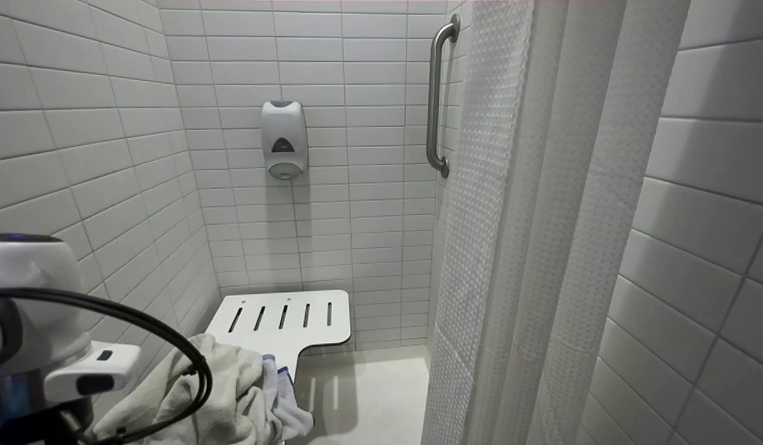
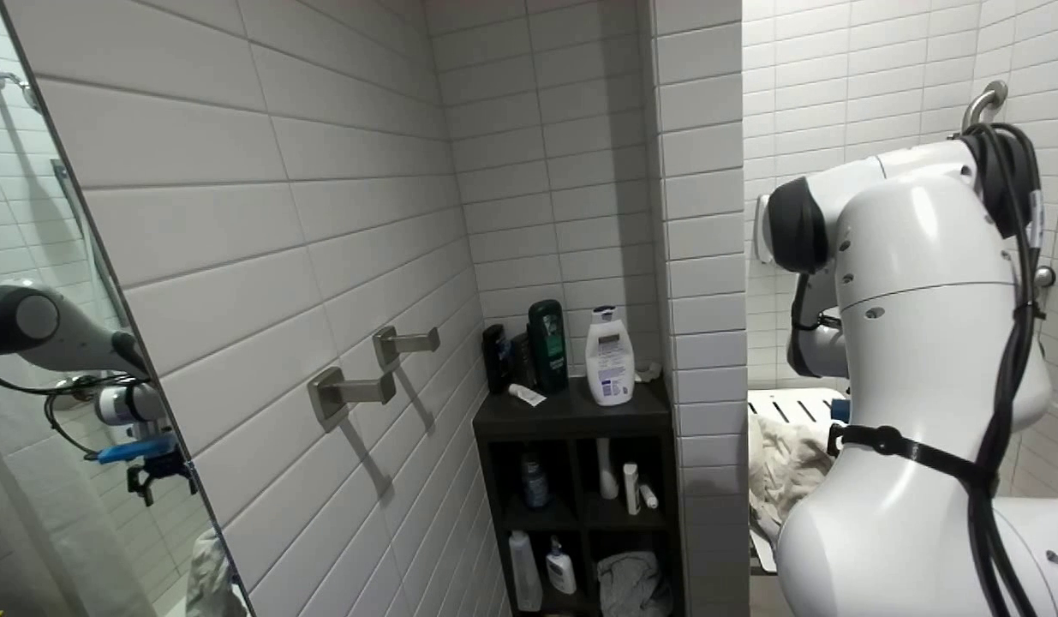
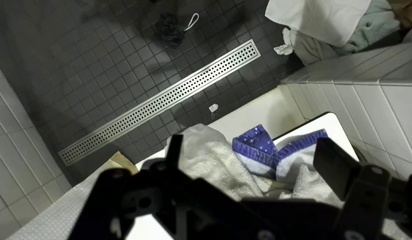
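Gaping pincer (image 3: 249, 146) above towels (image 3: 216, 160) by bench edge (image 3: 307, 125)

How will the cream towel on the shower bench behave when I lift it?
The cream towel will likely sag, since it lies in loose folds. Its fuzzy surface suggests little slipping. It might drag the blue-trimmed cloth along, because the two are bunched together.

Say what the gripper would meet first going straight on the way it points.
Probably the rumpled pale towel or the purple-trimmed cloth beside it, both on the white bench below the open gripper; depth is unclear, so I can't tell which comes first.
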Controlling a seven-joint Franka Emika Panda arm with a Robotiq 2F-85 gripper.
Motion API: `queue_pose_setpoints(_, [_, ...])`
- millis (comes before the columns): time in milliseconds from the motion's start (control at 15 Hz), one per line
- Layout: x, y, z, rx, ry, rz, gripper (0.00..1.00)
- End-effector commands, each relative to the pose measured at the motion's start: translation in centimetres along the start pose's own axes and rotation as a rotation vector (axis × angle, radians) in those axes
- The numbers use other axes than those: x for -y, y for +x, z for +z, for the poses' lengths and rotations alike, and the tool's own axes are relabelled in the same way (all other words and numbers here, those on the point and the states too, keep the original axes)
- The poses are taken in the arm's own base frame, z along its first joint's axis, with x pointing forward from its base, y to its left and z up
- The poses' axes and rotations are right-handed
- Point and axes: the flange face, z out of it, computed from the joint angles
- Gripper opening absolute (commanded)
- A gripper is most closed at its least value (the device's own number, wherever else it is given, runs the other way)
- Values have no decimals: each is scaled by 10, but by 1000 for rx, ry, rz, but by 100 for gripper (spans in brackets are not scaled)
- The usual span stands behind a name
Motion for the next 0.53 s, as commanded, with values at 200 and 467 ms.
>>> queue_pose_setpoints(200, [4, 6, 36, -27, 60, -90, 100])
queue_pose_setpoints(467, [20, 3, 65, 34, 50, -196, 100])
